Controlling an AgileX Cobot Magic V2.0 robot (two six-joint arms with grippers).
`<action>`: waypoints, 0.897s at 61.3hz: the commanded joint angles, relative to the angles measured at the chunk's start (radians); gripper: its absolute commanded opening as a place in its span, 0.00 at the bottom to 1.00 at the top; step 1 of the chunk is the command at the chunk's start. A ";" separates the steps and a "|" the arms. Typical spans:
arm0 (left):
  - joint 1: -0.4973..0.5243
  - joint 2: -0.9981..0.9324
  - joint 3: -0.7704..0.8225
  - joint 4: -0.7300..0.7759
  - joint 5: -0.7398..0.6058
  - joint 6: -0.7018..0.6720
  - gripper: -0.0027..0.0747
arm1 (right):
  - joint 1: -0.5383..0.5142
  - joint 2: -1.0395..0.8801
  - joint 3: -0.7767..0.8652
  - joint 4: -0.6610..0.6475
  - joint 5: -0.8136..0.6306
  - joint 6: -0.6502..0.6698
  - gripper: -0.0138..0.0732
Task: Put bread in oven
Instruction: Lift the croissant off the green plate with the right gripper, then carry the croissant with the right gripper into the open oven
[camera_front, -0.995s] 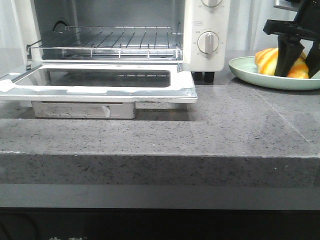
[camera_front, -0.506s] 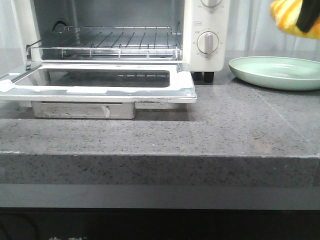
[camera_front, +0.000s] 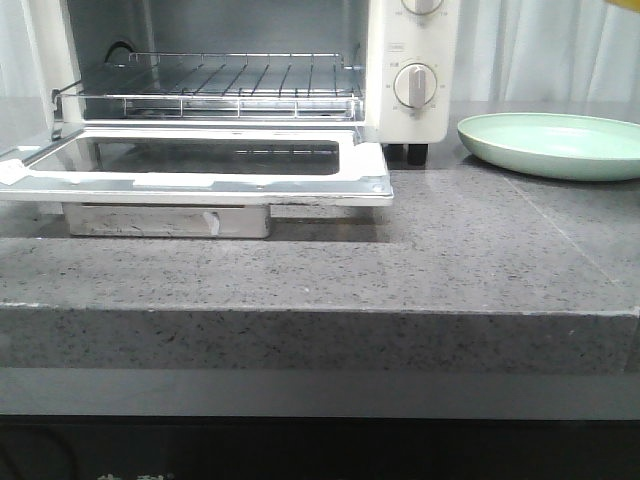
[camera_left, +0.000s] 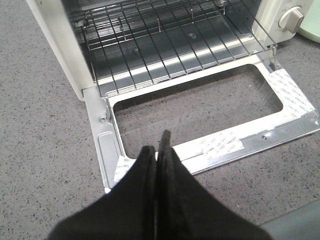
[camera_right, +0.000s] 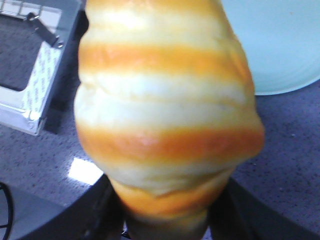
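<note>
I see the bread (camera_right: 165, 115) clamped in the right gripper (camera_right: 165, 227), filling the right wrist view, raised above the countertop (camera_front: 450, 250) between the green plate (camera_front: 550, 150) and the corner of the oven door (camera_front: 200, 180). The oven (camera_front: 410, 90) stands open, door folded flat, wire rack (camera_left: 170, 40) bare. The left gripper (camera_left: 157, 160) (fingers pressed together, holding nothing) hovers over the door's front edge.
</note>
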 joint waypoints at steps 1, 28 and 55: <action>-0.004 -0.006 -0.026 0.010 -0.063 -0.008 0.01 | 0.062 -0.059 -0.014 0.038 -0.037 -0.021 0.32; -0.004 -0.006 -0.026 0.010 -0.073 -0.008 0.01 | 0.496 0.117 -0.061 -0.027 -0.088 0.111 0.32; -0.004 -0.006 -0.026 0.017 -0.077 -0.008 0.01 | 0.629 0.422 -0.383 -0.234 -0.141 0.406 0.32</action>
